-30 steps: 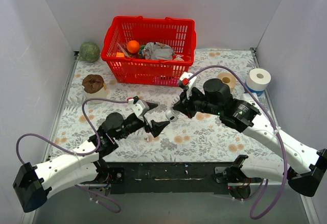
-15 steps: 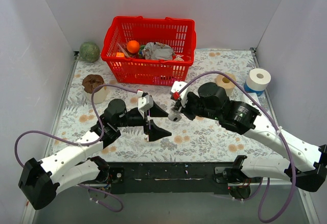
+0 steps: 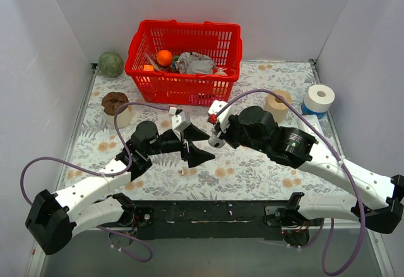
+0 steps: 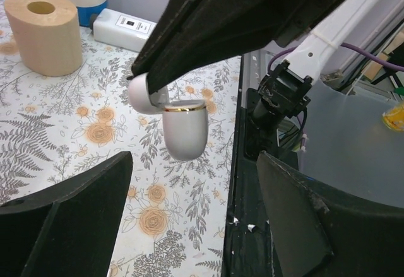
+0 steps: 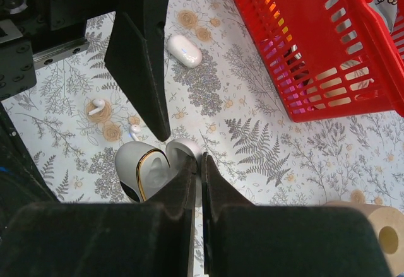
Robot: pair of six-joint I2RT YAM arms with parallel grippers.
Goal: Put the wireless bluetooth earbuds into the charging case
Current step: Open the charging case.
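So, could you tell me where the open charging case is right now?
The open charging case is near the top view's centre, in front of the red basket, held in the right gripper beside the open left gripper.

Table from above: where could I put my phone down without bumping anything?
Free: the far right corner between the red basket and tape roll, and the front strip between the arms. Crowded: the middle, where the left gripper and right gripper meet at the open case, with earbuds on the cloth nearby.

clear: mat (image 5: pixel 246 125) between basket (image 3: pixel 183 86) and case (image 4: pixel 184 129) | obstacle: case just ahead of left jaws
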